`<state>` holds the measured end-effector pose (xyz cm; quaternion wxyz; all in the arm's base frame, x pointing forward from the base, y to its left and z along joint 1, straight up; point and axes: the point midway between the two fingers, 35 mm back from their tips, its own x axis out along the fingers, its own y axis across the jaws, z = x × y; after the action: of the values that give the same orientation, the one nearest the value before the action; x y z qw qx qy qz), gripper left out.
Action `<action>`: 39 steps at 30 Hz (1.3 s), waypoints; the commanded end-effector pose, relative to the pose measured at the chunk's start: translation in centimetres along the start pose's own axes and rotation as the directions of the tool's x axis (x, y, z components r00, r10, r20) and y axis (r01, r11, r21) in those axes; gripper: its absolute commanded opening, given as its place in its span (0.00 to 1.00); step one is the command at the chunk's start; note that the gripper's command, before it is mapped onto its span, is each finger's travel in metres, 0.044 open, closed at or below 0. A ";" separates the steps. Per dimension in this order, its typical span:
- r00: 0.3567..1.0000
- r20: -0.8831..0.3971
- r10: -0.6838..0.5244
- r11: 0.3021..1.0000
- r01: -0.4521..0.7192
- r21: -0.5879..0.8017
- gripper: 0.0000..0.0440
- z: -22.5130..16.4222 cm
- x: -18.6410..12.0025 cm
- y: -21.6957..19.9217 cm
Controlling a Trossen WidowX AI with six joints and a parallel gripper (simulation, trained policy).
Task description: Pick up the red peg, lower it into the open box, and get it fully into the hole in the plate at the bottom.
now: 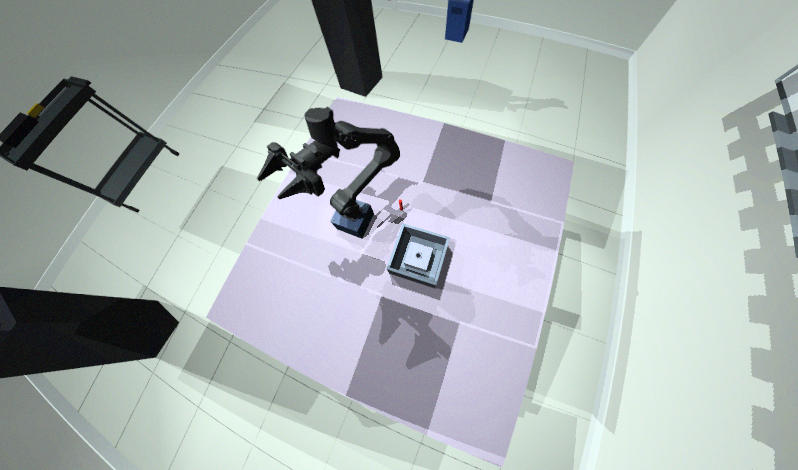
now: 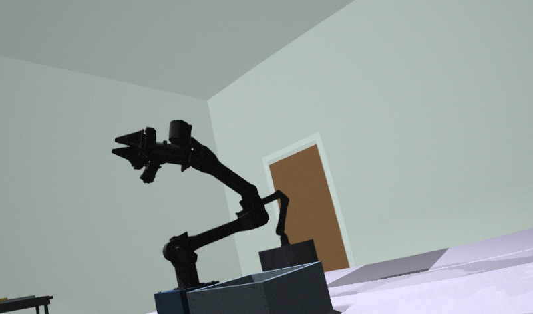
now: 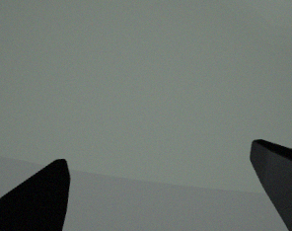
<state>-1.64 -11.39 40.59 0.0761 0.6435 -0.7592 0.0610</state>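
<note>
Zero stages of the insertion done, judging by the frames. Small red cylindrical peg (image 1: pixel 400 204): on the pale purple mat (image 1: pixel 297 309) (image 2: pixel 494 280), outside the box, near the dark blue base block (image 1: pixel 351 224) (image 2: pixel 169 302). Open grey-blue rectangular box (image 1: pixel 395 274) (image 2: pixel 296 288): also on the mat, with a white square plate (image 1: pixel 413 262) at its bottom; the small dark hole (image 1: pixel 418 255) in the plate shows no peg in it. Black two-finger gripper (image 1: pixel 268 188) (image 2: pixel 113 145) (image 3: pixel 163 160): raised high and well apart from peg and box, fingers spread wide, nothing between them. Wrist view: wall and ceiling only, peg out of sight.

Remaining, as I judge it: bring the hand round and down to the peg, grip, lift, carry over the box wall, align with the hole, lower until fully seated. Whole task outstanding.
</note>
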 end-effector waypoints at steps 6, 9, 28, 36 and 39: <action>0.993 0.108 -0.042 0.985 0.023 0.170 1.00 2.4 0.7 -0.4; 0.984 0.163 -0.066 0.968 0.024 0.252 1.00 3.5 1.1 -0.7; 0.843 0.496 -0.208 0.744 -0.193 0.640 1.00 10.7 2.0 -3.3; 0.739 0.616 -0.272 0.616 -0.358 0.702 1.00 13.3 1.6 -5.0; 0.694 0.659 -0.292 0.568 -0.429 0.703 1.00 14.2 1.3 -5.7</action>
<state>2.80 -16.25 27.71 -0.5049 0.5610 -0.6376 0.1545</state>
